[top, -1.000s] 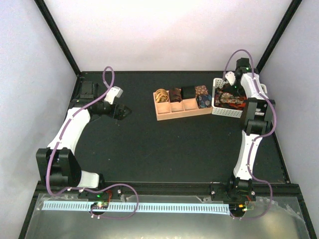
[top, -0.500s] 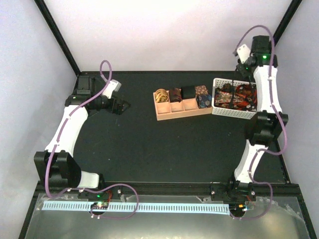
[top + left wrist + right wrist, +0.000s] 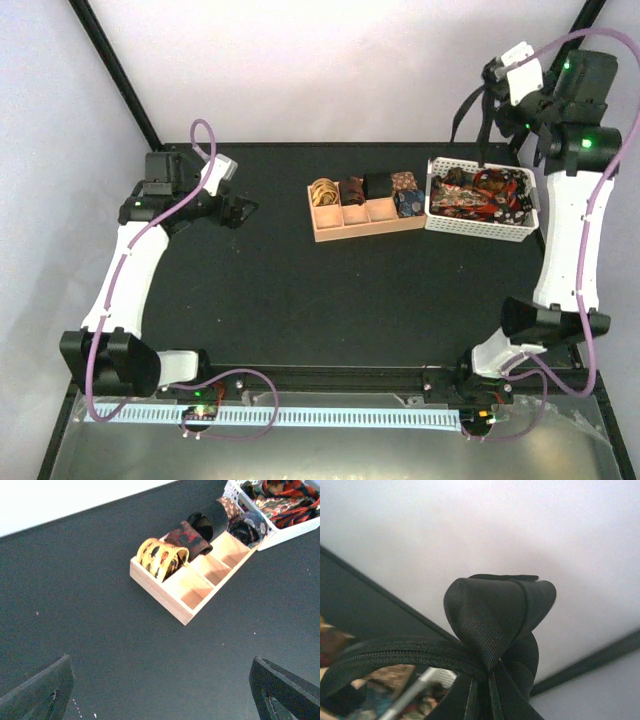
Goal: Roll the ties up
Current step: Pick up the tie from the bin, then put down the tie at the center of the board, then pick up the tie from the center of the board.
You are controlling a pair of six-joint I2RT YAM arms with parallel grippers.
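- The bench top (image 3: 300,300) is a flat, matte black surface from its left edge to its right edge.
- A plain white back wall (image 3: 330,70) stands behind the far edge.
- The left wall (image 3: 50,200) and the right wall (image 3: 622,270) are white too, with a light violet tint.
- A black frame bar rises from each far corner, the left bar (image 3: 112,72) and the right bar (image 3: 595,12).
- Below the near edge lie a shiny grey metal sheet (image 3: 330,455) and a white slotted strip (image 3: 300,416).
- The light is soft and even.

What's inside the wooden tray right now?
Wooden tray holds five coiled ties. Back row: gold coil, brown coil, black coil, dotted coil. Front row: dark blue coil nearest the white basket, three compartments bare. Floors under the coils are hidden.
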